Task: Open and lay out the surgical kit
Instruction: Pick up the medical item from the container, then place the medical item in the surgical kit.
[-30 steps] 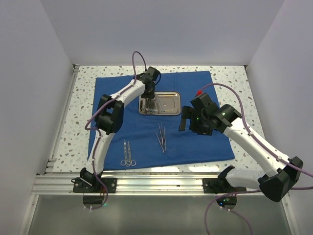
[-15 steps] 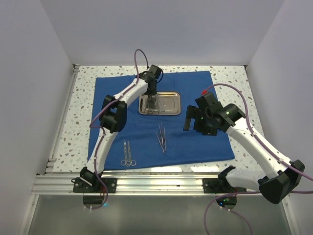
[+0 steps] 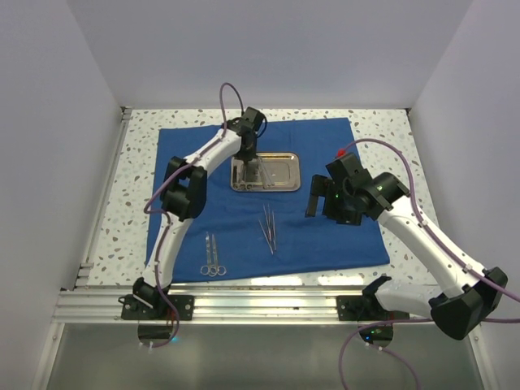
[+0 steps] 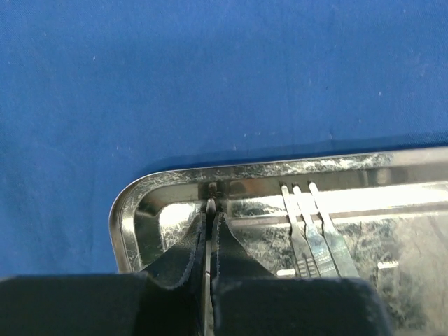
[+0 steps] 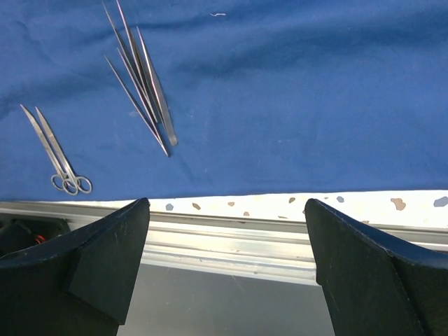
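- White walls close in a speckled table (image 3: 382, 134), with an aluminium rail (image 3: 268, 302) running along its near edge.
- A blue cloth (image 3: 325, 236) lies opened flat over most of the table, and every piece of the kit sits on it.
- The left arm reaches to the far side of the cloth. The left gripper (image 3: 248, 166) points down into the left end of the tray.
- The right arm bends in from the right. The right gripper (image 5: 225, 203) hangs above the cloth's right part with its fingers spread wide and nothing between them.
- A shiny steel tray (image 3: 284, 171) rests on the far middle of the cloth.
- In the left wrist view the left gripper's fingers (image 4: 189, 245) are pressed together near the tray's corner, pinching a thin steel tool (image 4: 210, 206) whose tip shows between them.
- Three slim steel handles (image 4: 311, 231) lie side by side in the tray, just to the right of that gripper.
- A bunch of long tweezers (image 3: 268, 227) lies at the middle of the cloth, nearer than the tray.
- Scissors (image 3: 213, 258) lie near the cloth's near left edge, well apart from the tweezers, rings toward the rail.
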You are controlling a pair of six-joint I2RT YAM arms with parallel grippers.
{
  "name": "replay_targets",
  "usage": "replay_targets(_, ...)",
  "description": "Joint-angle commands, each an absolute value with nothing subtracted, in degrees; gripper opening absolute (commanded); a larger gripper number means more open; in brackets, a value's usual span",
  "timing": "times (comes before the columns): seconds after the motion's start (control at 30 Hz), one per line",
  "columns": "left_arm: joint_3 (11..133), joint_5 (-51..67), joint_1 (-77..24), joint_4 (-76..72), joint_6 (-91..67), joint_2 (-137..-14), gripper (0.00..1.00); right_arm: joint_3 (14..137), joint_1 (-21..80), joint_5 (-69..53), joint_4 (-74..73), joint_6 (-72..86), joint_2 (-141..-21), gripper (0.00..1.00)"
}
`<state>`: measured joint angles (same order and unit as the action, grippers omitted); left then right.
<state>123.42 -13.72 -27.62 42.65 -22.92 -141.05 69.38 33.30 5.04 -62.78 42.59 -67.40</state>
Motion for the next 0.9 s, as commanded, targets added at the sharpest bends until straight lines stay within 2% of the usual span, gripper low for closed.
replay_targets(0.0,127.7,-10.1,-27.2,51.3,-22.6,-136.4,0.00,71.6,33.0,5.7,-60.8,41.1,-68.1,0.96)
replay_targets(0.13,129.3,-10.0,-27.2,52.6,-23.4,-128.6,0.00,73.9,33.0,5.8,-58.3,39.3,-71.4,0.96)
replay_targets(0.23,123.5,-10.8,-27.3,52.2,-24.4,-120.5,0.00,77.1,32.8,5.1,-54.9,38.0,-76.2,0.96)
replay_targets(0.33,106.0,-11.9,-28.3,49.4,-25.7,-109.8,0.00,82.1,32.3,3.7,-52.6,36.2,-82.8,0.95)
replay_targets(0.53,79.6,-12.3,-31.4,44.7,-31.5,-90.9,0.00,95.9,31.6,2.5,-50.2,33.4,-99.6,0.93)
replay_targets(0.63,64.7,-11.2,-33.6,42.3,-35.1,-84.4,0.00,104.6,31.4,2.9,-50.9,31.6,-108.9,0.89)
replay_targets(0.87,50.4,-9.6,-37.3,37.9,-43.2,-78.0,0.00,125.2,31.1,4.8,-54.5,29.4,-127.7,0.77)
